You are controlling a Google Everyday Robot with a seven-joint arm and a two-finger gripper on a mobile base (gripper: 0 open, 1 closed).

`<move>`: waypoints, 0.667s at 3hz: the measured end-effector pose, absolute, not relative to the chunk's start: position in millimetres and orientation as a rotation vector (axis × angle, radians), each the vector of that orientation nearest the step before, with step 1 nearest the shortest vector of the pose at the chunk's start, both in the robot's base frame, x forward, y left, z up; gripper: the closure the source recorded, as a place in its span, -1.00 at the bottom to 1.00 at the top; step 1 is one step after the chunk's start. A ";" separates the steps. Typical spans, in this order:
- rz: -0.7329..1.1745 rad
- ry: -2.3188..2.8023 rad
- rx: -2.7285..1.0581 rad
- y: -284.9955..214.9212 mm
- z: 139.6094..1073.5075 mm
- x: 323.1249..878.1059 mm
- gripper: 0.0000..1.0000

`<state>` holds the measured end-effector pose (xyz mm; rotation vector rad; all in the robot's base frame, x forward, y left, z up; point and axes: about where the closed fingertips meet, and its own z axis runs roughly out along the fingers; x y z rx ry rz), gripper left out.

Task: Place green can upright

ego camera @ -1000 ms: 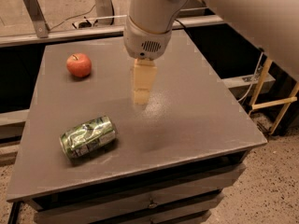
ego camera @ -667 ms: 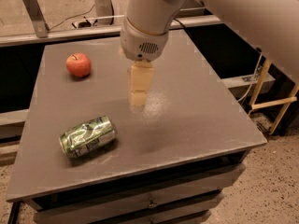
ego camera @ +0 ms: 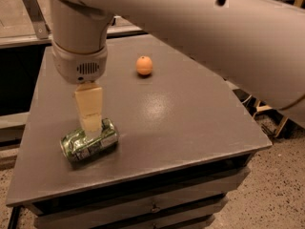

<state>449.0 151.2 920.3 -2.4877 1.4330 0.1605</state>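
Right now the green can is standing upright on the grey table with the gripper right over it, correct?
Not quite. The green can is not upright: the camera view shows it lying on its side on the grey table. The rest holds: the gripper is right over it.

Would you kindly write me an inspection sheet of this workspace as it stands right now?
Surface: grey tabletop, with a glare patch near the middle.
Job's things: green can lying on its side near the front left, not upright.
Clutter: round orange fruit toward the back, apart from the can.
Grippers: gripper open above the can; contact cannot be told.
Cables: a thin one off the table's right side.
Surroundings: drawers below; speckled floor.
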 end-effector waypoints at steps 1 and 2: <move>0.119 1.430 -2.622 172.8 899.3 423.0 -1.00; 0.060 1.465 -2.690 176.8 880.8 411.0 -1.00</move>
